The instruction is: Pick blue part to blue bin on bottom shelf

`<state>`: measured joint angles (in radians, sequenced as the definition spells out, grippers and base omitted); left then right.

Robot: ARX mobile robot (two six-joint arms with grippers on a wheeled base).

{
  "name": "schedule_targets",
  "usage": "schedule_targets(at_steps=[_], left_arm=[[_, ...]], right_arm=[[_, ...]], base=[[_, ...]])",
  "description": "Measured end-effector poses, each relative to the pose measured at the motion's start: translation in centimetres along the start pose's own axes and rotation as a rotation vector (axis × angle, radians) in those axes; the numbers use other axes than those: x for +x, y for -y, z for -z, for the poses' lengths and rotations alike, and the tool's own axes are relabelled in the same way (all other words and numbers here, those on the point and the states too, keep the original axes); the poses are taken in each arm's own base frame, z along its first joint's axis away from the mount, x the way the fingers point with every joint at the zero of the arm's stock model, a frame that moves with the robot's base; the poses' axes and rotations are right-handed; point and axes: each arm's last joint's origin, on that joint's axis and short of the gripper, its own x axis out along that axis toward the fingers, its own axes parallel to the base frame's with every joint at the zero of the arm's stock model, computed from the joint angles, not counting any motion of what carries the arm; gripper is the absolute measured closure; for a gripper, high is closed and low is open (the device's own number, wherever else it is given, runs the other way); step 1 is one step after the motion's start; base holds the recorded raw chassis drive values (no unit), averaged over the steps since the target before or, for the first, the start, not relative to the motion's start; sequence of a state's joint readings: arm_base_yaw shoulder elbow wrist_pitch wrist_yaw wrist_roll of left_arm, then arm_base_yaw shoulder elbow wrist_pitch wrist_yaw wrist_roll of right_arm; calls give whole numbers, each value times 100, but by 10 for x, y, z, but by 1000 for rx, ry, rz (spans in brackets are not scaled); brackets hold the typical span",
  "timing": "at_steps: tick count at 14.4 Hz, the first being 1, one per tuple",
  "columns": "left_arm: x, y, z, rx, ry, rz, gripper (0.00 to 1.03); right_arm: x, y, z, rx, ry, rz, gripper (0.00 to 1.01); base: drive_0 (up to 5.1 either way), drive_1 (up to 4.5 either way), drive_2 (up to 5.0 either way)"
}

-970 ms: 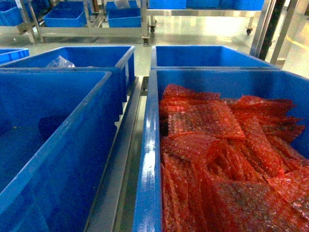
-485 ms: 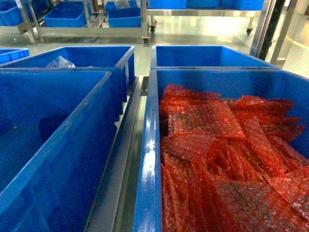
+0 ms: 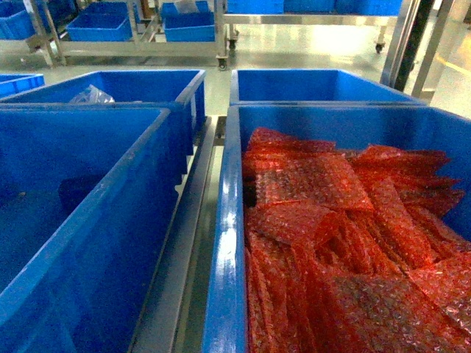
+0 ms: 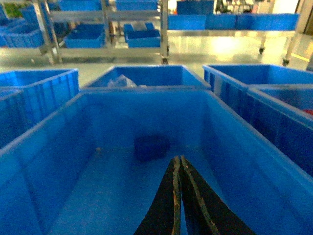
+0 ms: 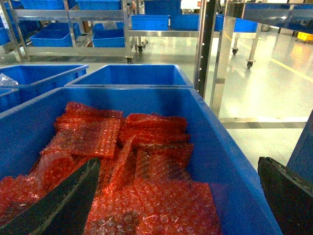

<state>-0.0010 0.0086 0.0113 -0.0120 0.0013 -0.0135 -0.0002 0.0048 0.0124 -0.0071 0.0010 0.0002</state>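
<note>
The blue part (image 4: 152, 147), a dark blue block, lies on the floor of the big blue bin (image 4: 46, 122) at the near left; in the head view the part (image 3: 77, 193) shows as a dark patch. My left gripper (image 4: 178, 159) hangs shut and empty inside this bin, its tips just short of the part. My right gripper (image 5: 178, 164) stands wide open over the neighbouring bin's right wall, holding nothing. Far back, a steel rack's bottom shelf (image 3: 140, 48) carries smaller blue bins (image 3: 99, 28). Neither gripper shows in the head view.
The near right bin (image 3: 229, 220) is heaped with red bubble-wrap bags (image 3: 324, 220). A steel rail (image 3: 193, 213) runs between the two near bins. Two more blue bins (image 3: 309, 84) stand behind; the left one holds a clear plastic bag (image 3: 92, 94). Steel uprights (image 5: 205, 44) rise at the right.
</note>
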Motion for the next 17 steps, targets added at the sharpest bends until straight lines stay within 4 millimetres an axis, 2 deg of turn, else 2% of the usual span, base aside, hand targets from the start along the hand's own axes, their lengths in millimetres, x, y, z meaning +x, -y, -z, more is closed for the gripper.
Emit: schedule_targets(at_steps=[10, 14, 17], left_arm=[[0, 0, -1, 0, 8, -1, 101], [0, 0, -1, 0, 8, -1, 54], [0, 0, -1, 0, 8, -1, 14]], right_arm=[[0, 0, 0, 0, 2, -1, 3], [0, 0, 0, 0, 2, -1, 3], [0, 0, 0, 0, 2, -1, 3]], base=[[0, 0, 0], [0, 0, 0], [0, 0, 0]])
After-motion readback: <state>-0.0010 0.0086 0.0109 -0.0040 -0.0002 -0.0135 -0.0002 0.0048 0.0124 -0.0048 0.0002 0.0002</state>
